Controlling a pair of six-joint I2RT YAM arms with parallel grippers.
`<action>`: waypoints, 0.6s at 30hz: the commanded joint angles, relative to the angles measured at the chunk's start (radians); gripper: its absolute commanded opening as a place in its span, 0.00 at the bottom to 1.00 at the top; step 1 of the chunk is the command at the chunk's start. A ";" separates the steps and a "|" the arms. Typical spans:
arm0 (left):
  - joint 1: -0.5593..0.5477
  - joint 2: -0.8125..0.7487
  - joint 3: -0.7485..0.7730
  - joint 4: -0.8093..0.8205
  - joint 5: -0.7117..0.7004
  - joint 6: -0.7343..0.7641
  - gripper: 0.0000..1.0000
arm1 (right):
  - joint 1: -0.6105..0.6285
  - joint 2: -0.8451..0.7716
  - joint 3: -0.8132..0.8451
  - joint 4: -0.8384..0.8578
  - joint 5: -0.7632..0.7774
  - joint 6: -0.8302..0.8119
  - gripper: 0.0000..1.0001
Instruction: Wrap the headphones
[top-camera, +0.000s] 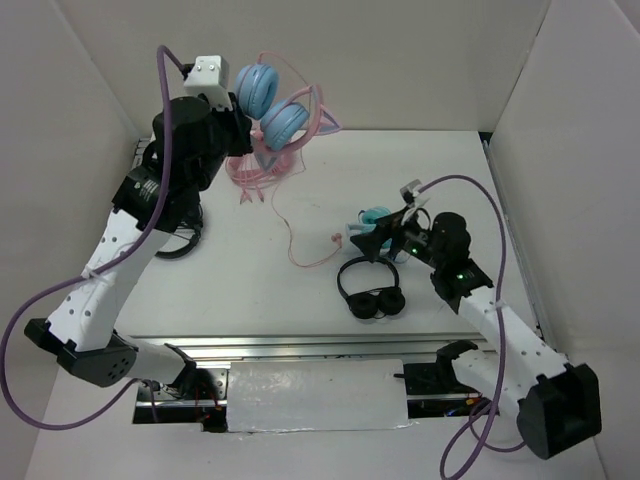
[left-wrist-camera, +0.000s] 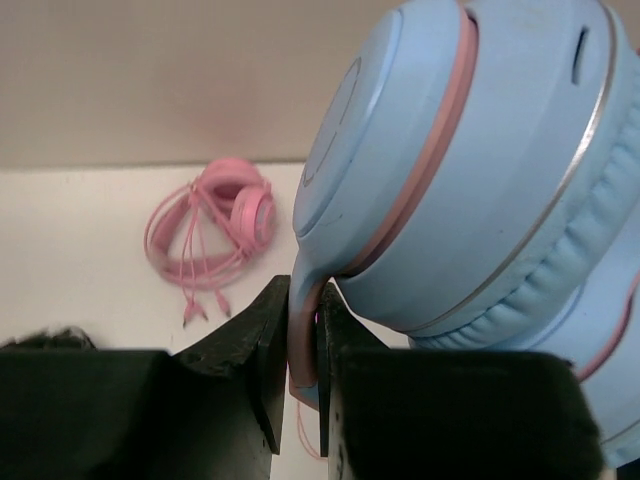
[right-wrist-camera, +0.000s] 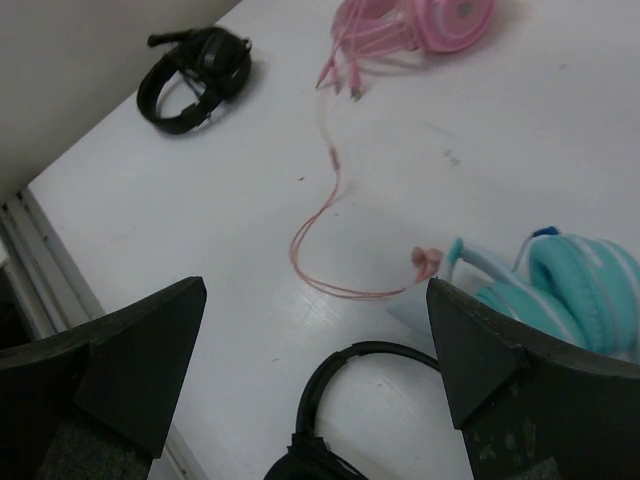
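The headphones (top-camera: 272, 108), with light blue ear cups and a pink cat-eared headband, hang in the air at the back left of the table. My left gripper (top-camera: 238, 122) is shut on them. In the left wrist view its jaws (left-wrist-camera: 303, 350) pinch the pink-and-blue arm just below one big blue ear cup (left-wrist-camera: 470, 170). The thin pink cable (top-camera: 292, 240) trails down onto the table and loops to its plug (top-camera: 337, 238). My right gripper (top-camera: 385, 238) hovers open above that loop of cable (right-wrist-camera: 318, 230), with the plug (right-wrist-camera: 428, 262) near its right finger.
An all-pink pair (top-camera: 255, 170) lies wrapped under the lifted headphones. A teal-and-white pair (top-camera: 375, 222) and a black pair (top-camera: 371, 292) sit right by my right gripper. Another black pair (top-camera: 180, 238) lies at the left, by my left arm. White walls enclose the table.
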 joint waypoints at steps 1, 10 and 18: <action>-0.003 0.040 0.229 0.012 0.139 0.148 0.00 | 0.141 0.162 0.064 0.220 0.035 -0.054 1.00; -0.014 0.114 0.452 -0.048 0.214 0.159 0.00 | 0.234 0.602 0.273 0.444 0.213 0.101 1.00; -0.034 0.093 0.457 -0.038 0.276 0.148 0.00 | 0.288 0.877 0.312 0.791 0.213 0.144 1.00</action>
